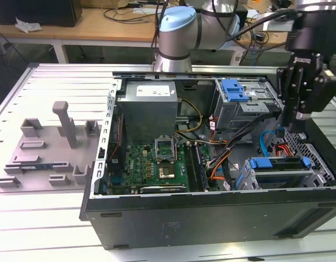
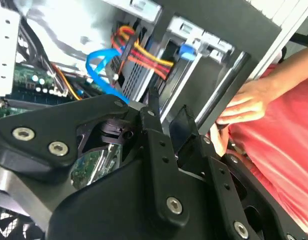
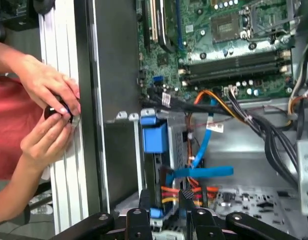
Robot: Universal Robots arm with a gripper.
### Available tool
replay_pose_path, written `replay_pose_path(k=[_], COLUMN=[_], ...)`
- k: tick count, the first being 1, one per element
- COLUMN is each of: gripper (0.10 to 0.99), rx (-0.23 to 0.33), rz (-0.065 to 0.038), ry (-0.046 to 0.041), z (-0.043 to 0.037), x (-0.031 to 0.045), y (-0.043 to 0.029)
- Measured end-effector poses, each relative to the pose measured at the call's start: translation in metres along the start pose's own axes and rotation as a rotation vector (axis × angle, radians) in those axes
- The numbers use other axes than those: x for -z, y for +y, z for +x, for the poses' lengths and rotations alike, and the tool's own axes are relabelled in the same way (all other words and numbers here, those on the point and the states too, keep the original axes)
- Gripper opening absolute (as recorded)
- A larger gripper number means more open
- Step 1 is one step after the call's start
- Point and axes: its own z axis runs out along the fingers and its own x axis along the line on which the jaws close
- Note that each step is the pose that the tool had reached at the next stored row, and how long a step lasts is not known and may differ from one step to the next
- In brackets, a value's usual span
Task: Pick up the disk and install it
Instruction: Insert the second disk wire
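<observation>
- Disk (image 1: 280,164) sits on edge in a bay at the corner of the computer case (image 1: 211,218) on the exterior view's right, its blue frame facing up; it looks seated there, which would be where it belongs
- Gripper (image 1: 292,121) hangs above that corner, near the disk but apart from it, most likely lined up with the bay so that it can reach the frame from above at a slant
- Fingers (image 3: 144,202) stand narrowly parted with nothing between them, in both wrist views; the gap looks about right for the frame's thin edge
- Blue cable (image 3: 204,172) and red, yellow and orange wires run just beside the bay, so the fingers have little room on that side
- Hands (image 3: 49,115) of a person rest at the case's outer wall on the table (image 1: 48,229) rail, pinching a small dark thing; what it is I cannot tell, and the person is cut off by the frame edge
- Metal body and label of the disk are hidden inside the bay, so whether it is pushed fully home cannot be told
- Smaller blue clip (image 1: 234,90) tops the upper cage farther back, well apart from the gripper
- Grey fixture (image 1: 48,147) lies on the table on the exterior view's left, unused
</observation>
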Motion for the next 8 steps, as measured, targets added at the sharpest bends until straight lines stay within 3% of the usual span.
replay_pose_path(k=[2, 8], gripper=[0.365, 0.365], rx=[-0.001, -0.010], rz=[0.000, -0.003], ry=[0.0107, 0.0230], z=[-0.0004, -0.0062], x=[-0.0011, -0.0020], y=[0.0058, 0.0072])
